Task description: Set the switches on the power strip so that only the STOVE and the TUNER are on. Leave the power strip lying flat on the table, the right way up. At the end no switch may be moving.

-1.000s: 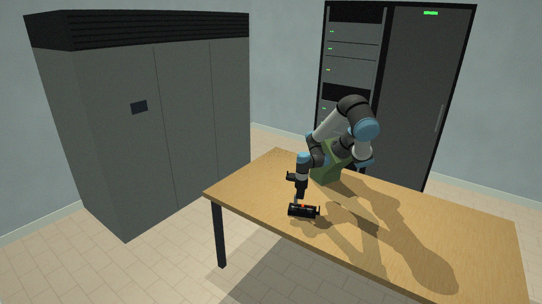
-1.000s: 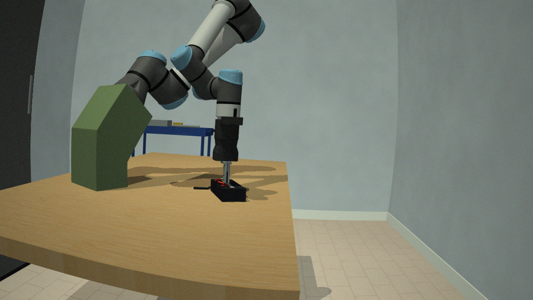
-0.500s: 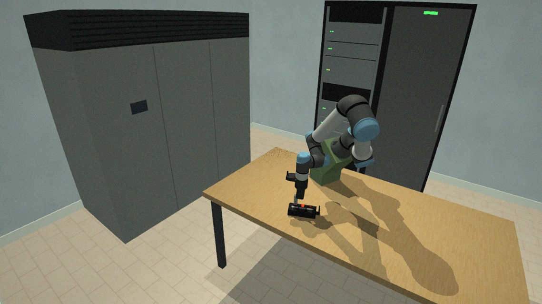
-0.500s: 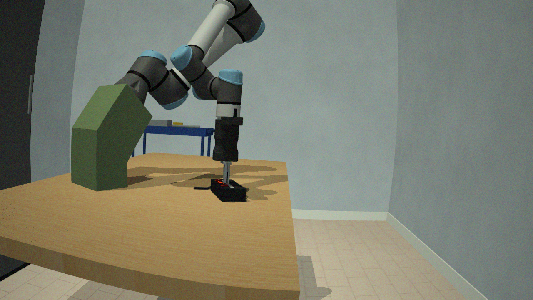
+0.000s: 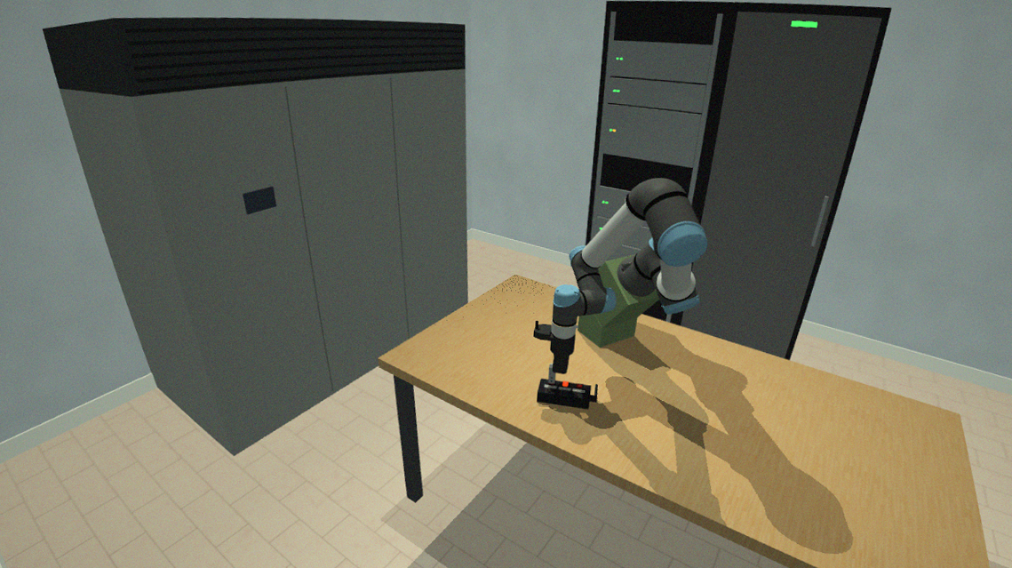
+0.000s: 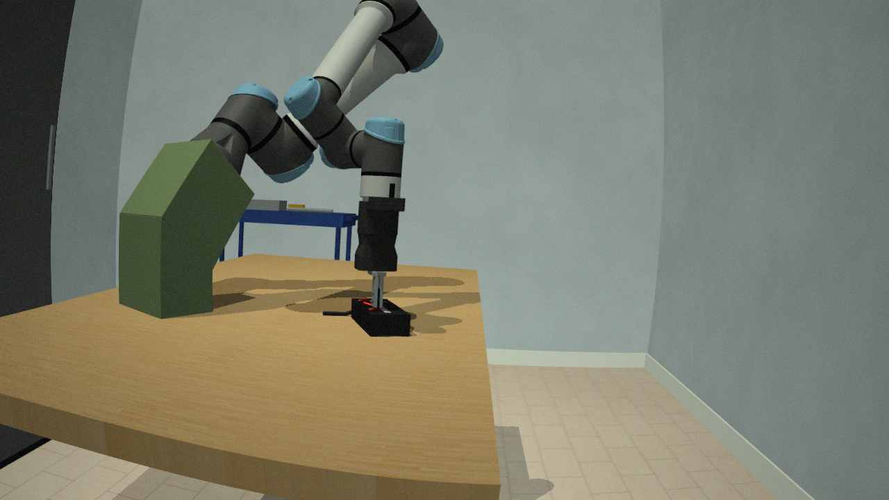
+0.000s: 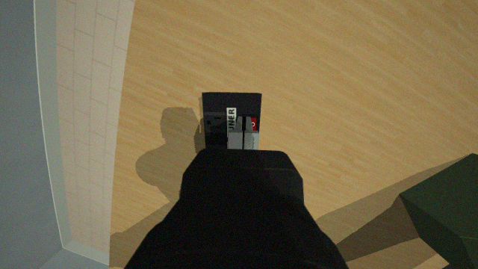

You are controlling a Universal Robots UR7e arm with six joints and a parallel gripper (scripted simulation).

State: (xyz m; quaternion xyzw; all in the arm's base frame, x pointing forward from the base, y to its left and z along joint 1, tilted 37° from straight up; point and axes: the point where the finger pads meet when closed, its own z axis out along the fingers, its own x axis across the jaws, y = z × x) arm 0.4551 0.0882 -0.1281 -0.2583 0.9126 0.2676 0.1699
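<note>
two flat grey jaws pressed together over boxy black power strip [image 7: 214,108].

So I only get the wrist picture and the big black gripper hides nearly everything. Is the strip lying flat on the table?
Observer: Yes. In the exterior view the power strip lies flat on the wooden table, right way up.
Operator: Is the gripper holding anything?
Observer: No. The gripper points straight down with its fingers shut together on nothing, tips at the strip's top.
Operator: Are any lights on?
Observer: The top view shows a red glow on the strip beside the fingers; which switch it belongs to is too small to tell.
Operator: What's the green thing in my corner?
Observer: A green block that the arm is mounted on.
</note>
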